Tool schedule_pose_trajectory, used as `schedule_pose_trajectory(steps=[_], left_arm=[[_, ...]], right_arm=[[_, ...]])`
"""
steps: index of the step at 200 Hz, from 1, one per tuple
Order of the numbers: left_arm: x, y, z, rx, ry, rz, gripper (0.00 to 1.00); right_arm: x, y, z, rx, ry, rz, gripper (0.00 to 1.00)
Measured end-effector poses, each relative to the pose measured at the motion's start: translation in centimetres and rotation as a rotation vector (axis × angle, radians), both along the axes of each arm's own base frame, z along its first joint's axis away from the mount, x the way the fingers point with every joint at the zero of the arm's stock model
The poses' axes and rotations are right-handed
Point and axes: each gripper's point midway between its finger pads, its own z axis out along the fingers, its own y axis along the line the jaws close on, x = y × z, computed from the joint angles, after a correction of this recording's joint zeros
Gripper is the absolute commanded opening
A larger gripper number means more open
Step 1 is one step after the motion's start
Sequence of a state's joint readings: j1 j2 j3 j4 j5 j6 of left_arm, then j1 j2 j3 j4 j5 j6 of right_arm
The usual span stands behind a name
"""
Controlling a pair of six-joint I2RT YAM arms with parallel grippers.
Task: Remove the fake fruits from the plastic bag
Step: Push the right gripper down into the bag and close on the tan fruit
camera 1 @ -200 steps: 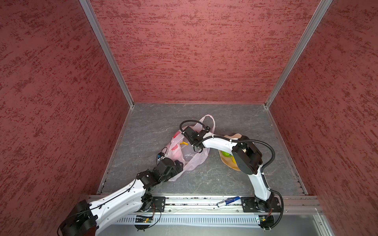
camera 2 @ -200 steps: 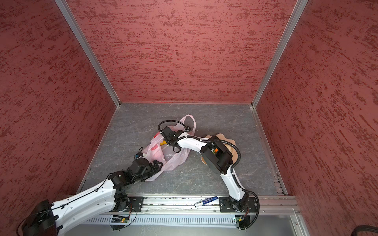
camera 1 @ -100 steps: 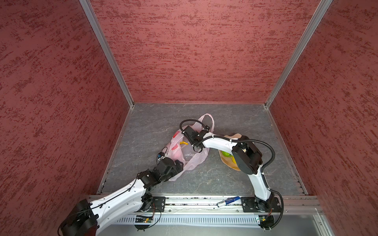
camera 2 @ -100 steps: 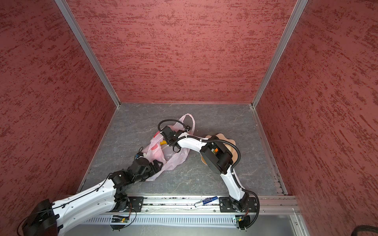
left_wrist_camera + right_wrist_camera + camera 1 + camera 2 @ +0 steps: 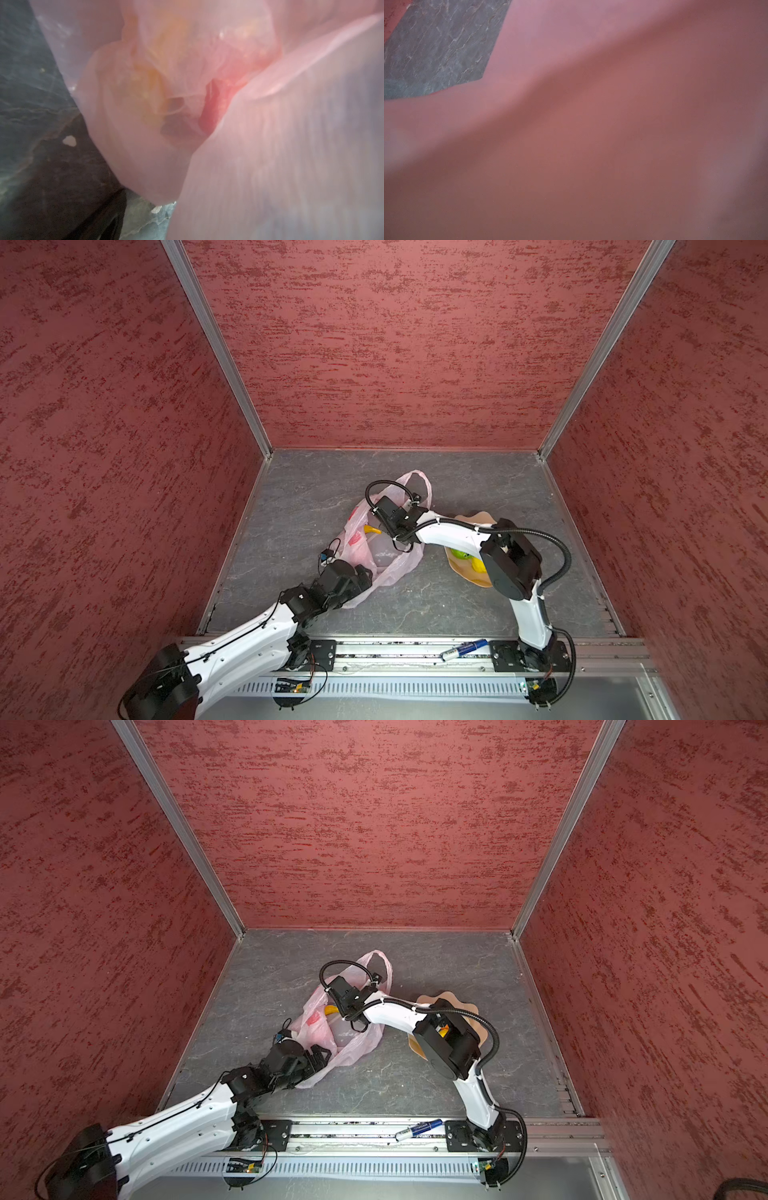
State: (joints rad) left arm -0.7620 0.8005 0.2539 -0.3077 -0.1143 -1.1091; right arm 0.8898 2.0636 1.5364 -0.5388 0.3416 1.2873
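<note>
my left gripper [image 5: 367, 571], fingers apart, sits at the bag's [image 5: 397, 568] near end, at the table's [image 5: 457, 605] middle. my right gripper [image 5: 388, 537] is in its mouth, fingers hidden, so i cannot tell. banana [image 5: 372, 529] inside; green ball [image 5: 459, 553] in the bowl [image 5: 478, 515] rightward.

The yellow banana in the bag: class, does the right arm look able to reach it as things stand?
Probably yes: the right gripper hangs beside the yellow banana over the plastic bag, though bag film may lie between.

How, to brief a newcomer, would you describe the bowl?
On the grey floor, right of the pink plastic bag, a peach bowl lies partly under the right arm. Unlike the bag, it has a wavy petal edge and holds green and yellow fruit.
</note>
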Motion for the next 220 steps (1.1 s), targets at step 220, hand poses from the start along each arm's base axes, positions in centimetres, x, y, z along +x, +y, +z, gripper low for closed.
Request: schedule_pose_trajectory(steps=[220], left_arm=[[1.0, 0.8, 0.8, 0.117, 0.018, 0.024, 0.96]], right_arm=[[-4.6, 2.6, 1.2, 0.046, 0.077, 0.43, 0.42]])
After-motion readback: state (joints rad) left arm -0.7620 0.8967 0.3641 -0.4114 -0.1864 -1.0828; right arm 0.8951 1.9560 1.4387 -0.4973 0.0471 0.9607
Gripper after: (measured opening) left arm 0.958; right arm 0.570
